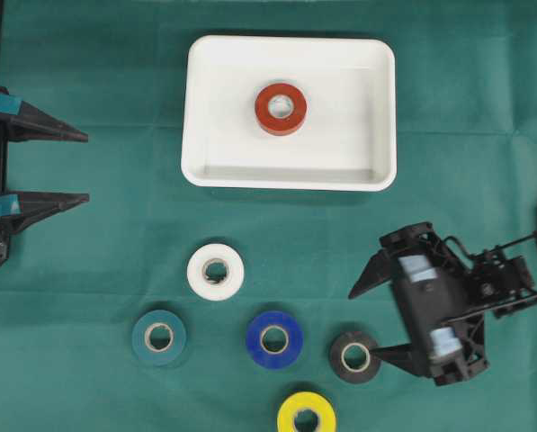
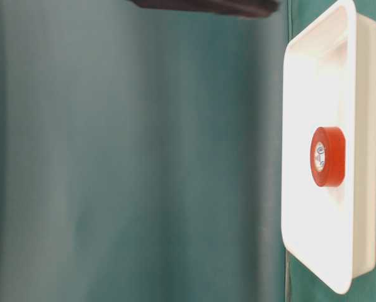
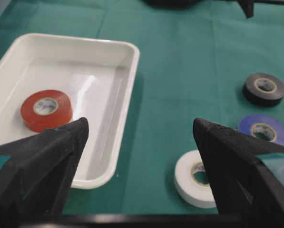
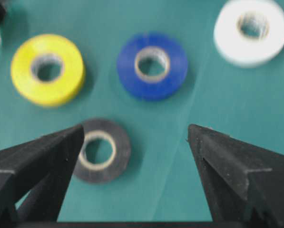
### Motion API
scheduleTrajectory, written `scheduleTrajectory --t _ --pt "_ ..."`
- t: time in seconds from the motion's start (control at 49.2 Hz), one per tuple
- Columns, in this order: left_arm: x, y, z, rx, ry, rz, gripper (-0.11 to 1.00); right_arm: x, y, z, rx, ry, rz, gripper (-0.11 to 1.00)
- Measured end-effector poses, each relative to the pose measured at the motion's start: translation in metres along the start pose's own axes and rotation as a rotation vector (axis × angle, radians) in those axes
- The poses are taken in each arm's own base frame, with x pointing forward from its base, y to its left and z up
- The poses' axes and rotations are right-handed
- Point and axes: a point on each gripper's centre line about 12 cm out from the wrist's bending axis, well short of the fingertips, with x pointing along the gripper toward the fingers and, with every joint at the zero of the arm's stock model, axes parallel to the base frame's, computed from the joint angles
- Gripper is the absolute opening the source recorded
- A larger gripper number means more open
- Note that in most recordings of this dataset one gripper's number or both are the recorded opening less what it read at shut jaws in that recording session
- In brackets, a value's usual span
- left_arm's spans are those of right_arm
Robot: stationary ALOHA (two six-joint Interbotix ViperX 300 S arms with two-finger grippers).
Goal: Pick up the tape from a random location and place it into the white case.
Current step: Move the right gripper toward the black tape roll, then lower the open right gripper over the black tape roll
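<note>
While the red tape lies flat inside the case, near its middle, five more rolls sit on the green cloth below the case. White tape is nearest the case; teal tape, blue tape and black tape form a row further from it; yellow tape is furthest, cut by the frame edge. Right gripper, jaws wide, holds nothing; one fingertip sits just beside the black tape, contact unclear. Left gripper, left of the case, well apart from it, jaws wide, nothing held.
</note>
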Motion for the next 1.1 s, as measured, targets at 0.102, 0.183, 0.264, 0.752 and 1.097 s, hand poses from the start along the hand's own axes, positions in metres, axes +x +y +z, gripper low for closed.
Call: scheduleTrajectory --t 0.102,0.183,0.264,0.752,1.097 --pt "0.000 0.000 0.000 0.000 0.000 0.000 0.98 0.004 0.000 0.002 0.008 0.084 -0.016 0.92" --pt "0.000 0.000 0.000 0.000 0.000 0.000 0.98 0.007 0.000 0.004 0.011 0.139 -0.026 0.92" --pt "0.000 0.000 0.000 0.000 -0.002 0.000 0.98 0.008 0.001 0.006 0.012 0.181 -0.033 0.92" --pt "0.000 0.000 -0.001 -0.002 0.005 0.000 0.98 0.010 0.002 0.009 0.011 0.216 -0.039 0.92" --pt "0.000 0.000 -0.001 -0.002 0.009 0.000 0.98 0.010 0.003 0.009 0.011 0.215 -0.037 0.92"
